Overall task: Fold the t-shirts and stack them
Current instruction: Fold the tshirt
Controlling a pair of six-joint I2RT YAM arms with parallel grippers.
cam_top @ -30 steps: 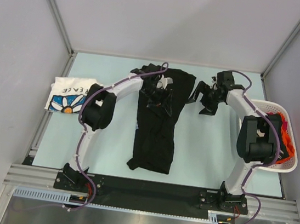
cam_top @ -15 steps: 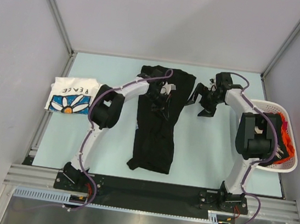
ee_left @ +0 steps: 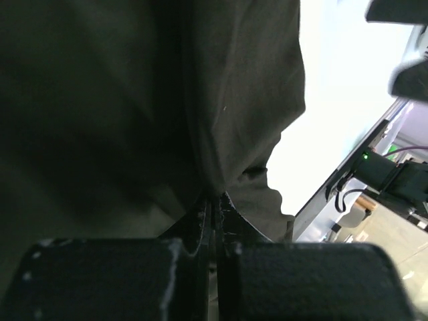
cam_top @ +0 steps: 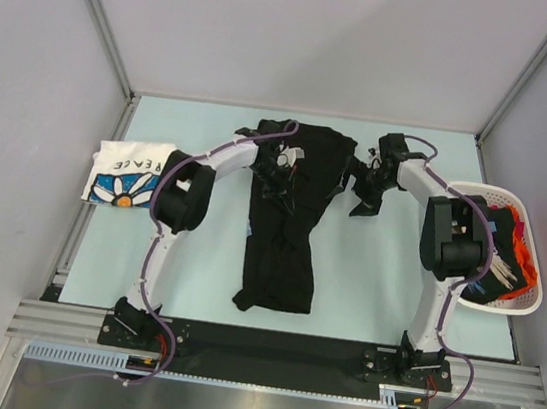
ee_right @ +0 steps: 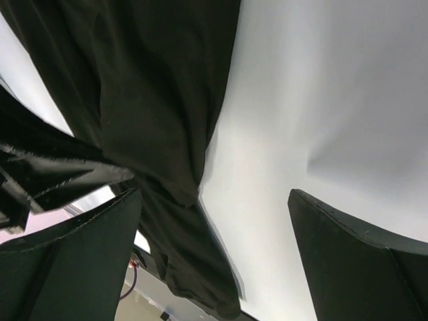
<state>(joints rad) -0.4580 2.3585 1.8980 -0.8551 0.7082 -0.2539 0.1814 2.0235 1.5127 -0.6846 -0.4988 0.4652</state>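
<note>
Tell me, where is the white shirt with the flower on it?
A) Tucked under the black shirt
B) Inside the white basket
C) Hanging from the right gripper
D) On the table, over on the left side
D: the flower shirt lies at the left edge of the table, apart from the black shirt in the middle and far from the basket on the right.

Spread tee (cam_top: 284, 236) is lying along the middle of the desk (cam_top: 376, 268), running near to far. Folded tee (cam_top: 131, 174) is sitting at the left edge, well apart from it. Basket (cam_top: 533, 299) is standing at the right edge, with more tees (cam_top: 520, 247) lying in it. Left hand (cam_top: 280, 170) is sitting on the spread tee's far part. Right hand (cam_top: 364, 188) is hanging just beside that tee's far right edge.
</note>
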